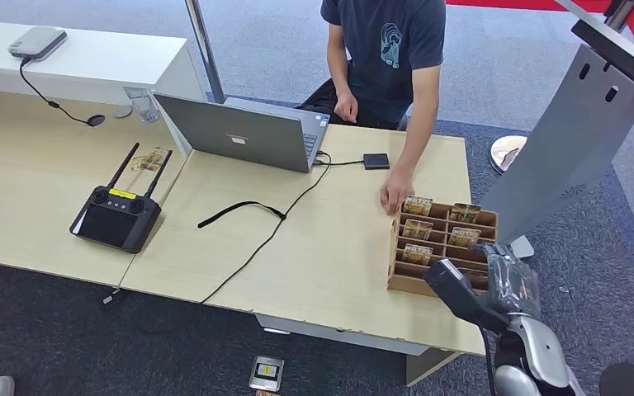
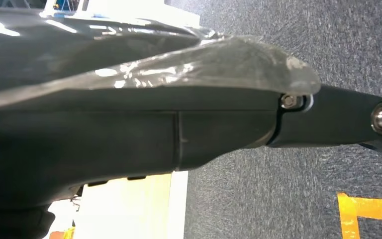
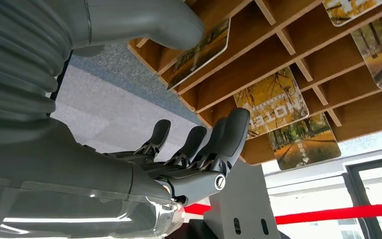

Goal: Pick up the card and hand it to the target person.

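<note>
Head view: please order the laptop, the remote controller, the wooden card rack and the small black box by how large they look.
1. laptop
2. card rack and remote controller: these look alike, so I do not rank them
3. black box

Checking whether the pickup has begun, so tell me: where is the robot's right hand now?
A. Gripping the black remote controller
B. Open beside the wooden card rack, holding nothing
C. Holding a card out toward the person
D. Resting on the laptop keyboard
B: the right hand has its fingers apart and holds nothing, close by the wooden card rack, with the hotel cards sitting in their slots.
</note>
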{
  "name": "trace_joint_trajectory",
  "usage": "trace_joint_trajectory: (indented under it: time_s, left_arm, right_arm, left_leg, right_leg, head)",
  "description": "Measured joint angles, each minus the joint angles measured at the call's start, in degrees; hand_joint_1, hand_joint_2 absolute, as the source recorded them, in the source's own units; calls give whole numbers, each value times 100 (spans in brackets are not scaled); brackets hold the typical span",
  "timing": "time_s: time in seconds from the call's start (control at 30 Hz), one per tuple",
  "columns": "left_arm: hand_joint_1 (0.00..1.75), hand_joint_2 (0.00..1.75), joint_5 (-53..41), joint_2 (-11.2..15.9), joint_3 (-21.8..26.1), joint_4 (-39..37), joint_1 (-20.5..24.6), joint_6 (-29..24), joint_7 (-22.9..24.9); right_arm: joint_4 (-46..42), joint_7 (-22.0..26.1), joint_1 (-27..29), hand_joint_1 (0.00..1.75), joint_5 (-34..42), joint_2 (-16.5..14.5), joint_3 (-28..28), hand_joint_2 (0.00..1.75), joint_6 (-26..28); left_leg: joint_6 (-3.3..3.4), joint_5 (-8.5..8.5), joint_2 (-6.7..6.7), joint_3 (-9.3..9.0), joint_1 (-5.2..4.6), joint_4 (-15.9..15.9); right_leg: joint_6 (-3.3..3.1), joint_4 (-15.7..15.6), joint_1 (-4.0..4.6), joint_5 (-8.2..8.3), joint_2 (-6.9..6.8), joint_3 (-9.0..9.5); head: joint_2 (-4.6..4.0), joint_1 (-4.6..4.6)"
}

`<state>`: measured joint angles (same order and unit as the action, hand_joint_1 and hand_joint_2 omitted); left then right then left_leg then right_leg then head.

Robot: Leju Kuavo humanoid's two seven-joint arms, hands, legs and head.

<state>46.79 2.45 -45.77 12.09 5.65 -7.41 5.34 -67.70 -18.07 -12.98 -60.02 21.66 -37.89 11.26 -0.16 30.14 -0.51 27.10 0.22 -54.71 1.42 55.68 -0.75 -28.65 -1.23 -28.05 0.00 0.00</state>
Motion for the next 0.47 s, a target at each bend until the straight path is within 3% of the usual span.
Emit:
trace_joint_trajectory:
  time_s: [0.2,0.47]
  left_arm:
    - [0,0,15,11,-51,-3,7,-7,4]
    - [0,0,-7,23,-134,3,12,7,9]
  right_arm:
    - [164,42,-20,72,-40,-132,-25,175,28]
    - [725,125,-291,136,-160,-350,-142,175,132]
  left_leg:
    - [-1,-3,-2,3,1,1]
    - [-2,-1,-11,-3,1,1]
  right_leg:
    - [-1,-1,2,4,4,-4]
    - [0,1,1,2,10,1]
  head:
    - [0,0]
    - [0,0]
